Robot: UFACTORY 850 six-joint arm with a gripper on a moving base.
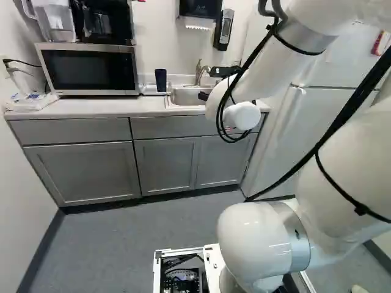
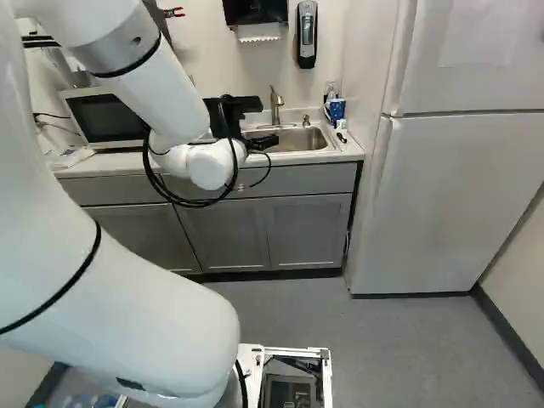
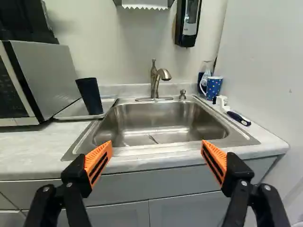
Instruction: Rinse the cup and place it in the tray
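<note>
My gripper (image 2: 262, 143) shows in part beyond the wrist in the right base view, level with the counter's front. In the wrist view the gripper (image 3: 157, 153) stands wide open, nothing between its orange pads, facing the sink (image 3: 161, 123). A dark blue tumbler (image 3: 90, 96) stands, leaning slightly, on a flat light tray (image 3: 75, 111) between microwave and sink; the tumbler (image 1: 160, 80) also shows in the left base view. A blue dotted mug (image 3: 214, 87) with a white handle stands at the sink's far corner, on the other side. The faucet (image 3: 156, 80) rises behind the basin.
A microwave (image 1: 90, 69) sits on the counter beside the tray. A brush (image 3: 232, 111) lies beside the sink near the mug. A soap dispenser (image 3: 188, 23) and a paper towel dispenser (image 2: 256, 13) hang above. The fridge (image 2: 450, 195) stands right of the counter in the right base view.
</note>
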